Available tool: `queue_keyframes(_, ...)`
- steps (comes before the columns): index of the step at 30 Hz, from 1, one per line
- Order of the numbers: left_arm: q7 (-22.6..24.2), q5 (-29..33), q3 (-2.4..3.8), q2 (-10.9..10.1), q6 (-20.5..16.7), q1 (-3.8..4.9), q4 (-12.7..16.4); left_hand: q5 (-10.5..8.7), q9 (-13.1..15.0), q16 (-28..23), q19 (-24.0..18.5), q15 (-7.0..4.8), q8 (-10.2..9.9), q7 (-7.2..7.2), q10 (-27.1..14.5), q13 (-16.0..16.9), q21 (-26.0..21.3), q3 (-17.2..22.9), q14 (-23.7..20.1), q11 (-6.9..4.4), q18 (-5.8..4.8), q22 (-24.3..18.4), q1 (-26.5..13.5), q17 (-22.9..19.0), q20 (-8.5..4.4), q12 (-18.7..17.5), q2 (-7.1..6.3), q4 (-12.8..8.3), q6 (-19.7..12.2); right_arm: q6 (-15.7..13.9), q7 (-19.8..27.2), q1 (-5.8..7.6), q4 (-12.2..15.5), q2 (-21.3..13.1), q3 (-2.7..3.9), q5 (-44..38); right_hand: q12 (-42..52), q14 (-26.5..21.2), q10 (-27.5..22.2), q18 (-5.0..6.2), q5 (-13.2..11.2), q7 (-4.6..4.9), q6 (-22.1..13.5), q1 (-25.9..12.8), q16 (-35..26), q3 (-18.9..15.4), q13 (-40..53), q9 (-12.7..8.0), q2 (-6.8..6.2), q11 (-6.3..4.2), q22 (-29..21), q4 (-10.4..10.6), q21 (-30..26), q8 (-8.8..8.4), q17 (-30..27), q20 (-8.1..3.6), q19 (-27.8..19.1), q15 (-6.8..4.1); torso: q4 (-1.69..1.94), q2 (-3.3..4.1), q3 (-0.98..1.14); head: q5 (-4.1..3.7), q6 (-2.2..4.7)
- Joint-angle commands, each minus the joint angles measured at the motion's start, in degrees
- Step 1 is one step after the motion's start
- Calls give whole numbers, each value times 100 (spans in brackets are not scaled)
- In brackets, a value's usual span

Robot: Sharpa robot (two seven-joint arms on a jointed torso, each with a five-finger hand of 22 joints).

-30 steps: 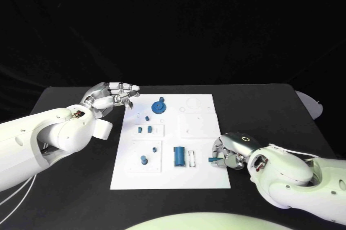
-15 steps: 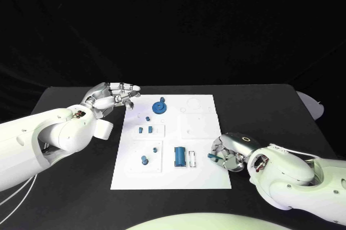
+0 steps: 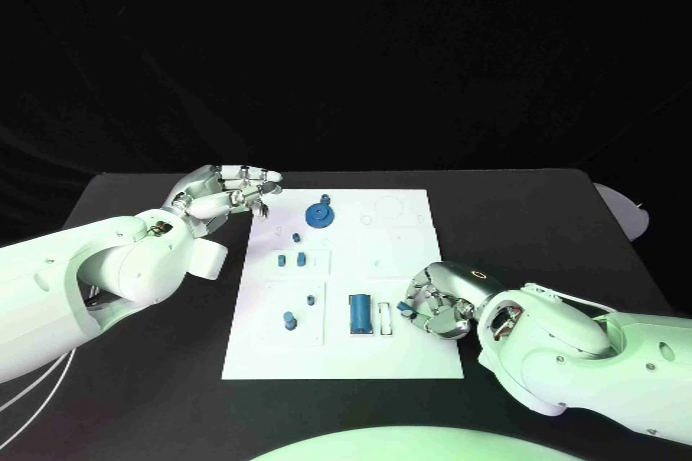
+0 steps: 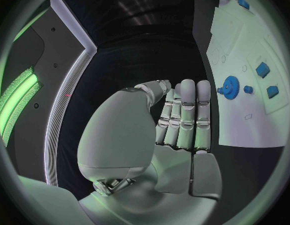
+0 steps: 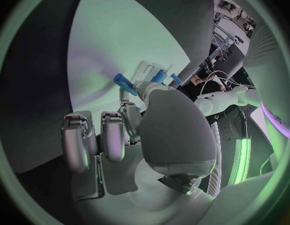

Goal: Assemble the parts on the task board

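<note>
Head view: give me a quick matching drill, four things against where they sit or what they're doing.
Things:
1. blue gear
2. blue block
3. left hand
4. right hand

Places or states:
A. near half of the task board, beside a white piece
B. at the board's right edge, pinching a small blue part
C. far end of the board
D. off the board's far left corner, fingers mostly straight, holding nothing

Pairs: 1-C, 2-A, 3-D, 4-B

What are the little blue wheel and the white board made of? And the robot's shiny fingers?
The blue wheel looks like matte plastic: flat colour, no glints. The white board seems plastic too, smooth and dull, though painted metal is possible. The left hand's fingers look like brushed metal: silvery with soft highlights.
</note>
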Motion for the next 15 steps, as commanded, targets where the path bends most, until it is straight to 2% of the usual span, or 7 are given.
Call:
queue_keyframes(1,23,26,4,16,71,5,18,35,5,-22,18,-21,-22,12,-28,8,-33,30,26,0,85,-6,-33,-5,-27,19,26,-13,15,-242,45,1,-29,78,1,565,18,411,2,-81,-21,-34,5,-105,6,722,320,417,-9,16,1505,-700,25,309,592,-3,610,27,-3,-1,-1,-2,0)
queue_keyframes(5,17,26,4,20,77,5,19,35,5,-22,18,-21,-22,12,-28,8,-33,30,26,0,85,-6,-33,-5,-27,19,26,-13,15,-229,35,3,-91,195,1,856,43,414,14,-81,-61,-47,10,-287,10,720,341,440,-42,7,1505,-690,25,327,604,-5,610,22,7,0,1,-2,-6)
queue_keyframes(10,14,26,4,19,77,5,21,35,5,-22,18,-21,-22,12,-28,8,-33,30,26,0,85,-6,-33,-5,-27,19,26,-13,15,-120,21,4,-165,301,1,1057,101,417,39,-81,-74,-61,39,-548,14,687,383,457,-51,-2,1505,-616,25,344,613,-10,610,15,-5,-2,-5,11,-7)
queue_keyframes(15,12,26,4,20,80,5,25,35,5,-22,18,-21,-22,12,-28,8,-33,30,26,0,85,-6,-33,-5,-27,19,26,-13,15,60,6,2,-257,415,1,1174,183,423,74,-81,106,-74,89,-860,24,545,444,467,-53,-11,1505,-496,25,362,636,-20,610,6,-5,0,5,21,-6)
